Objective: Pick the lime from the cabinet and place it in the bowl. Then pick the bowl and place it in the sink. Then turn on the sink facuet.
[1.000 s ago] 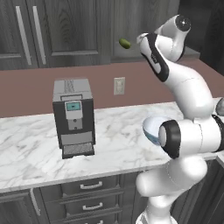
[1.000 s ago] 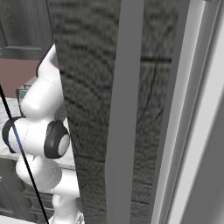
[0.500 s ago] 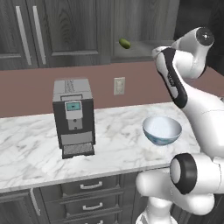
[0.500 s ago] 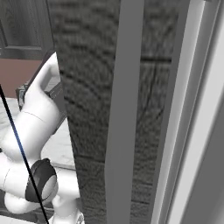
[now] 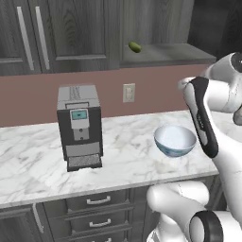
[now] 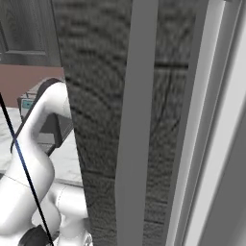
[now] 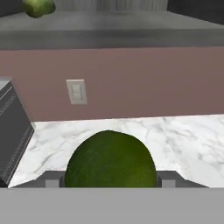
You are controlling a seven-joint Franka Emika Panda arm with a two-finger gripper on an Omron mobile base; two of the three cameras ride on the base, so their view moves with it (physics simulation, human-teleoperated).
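I see the lime [image 7: 110, 159] clamped between my gripper [image 7: 110, 178] fingers, above the marble counter [image 7: 183, 135]; the bowl [image 5: 175, 140] stands on this counter, right of the coffee machine [image 5: 79, 126]; a yellow-green fruit [image 5: 135, 47] lies in the open cabinet [image 5: 160, 28].

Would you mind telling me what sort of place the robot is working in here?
A simulated home kitchen, it seems: a marble counter with drawers beneath, dark wood-grain wall cabinets, a coffee machine and a bowl.
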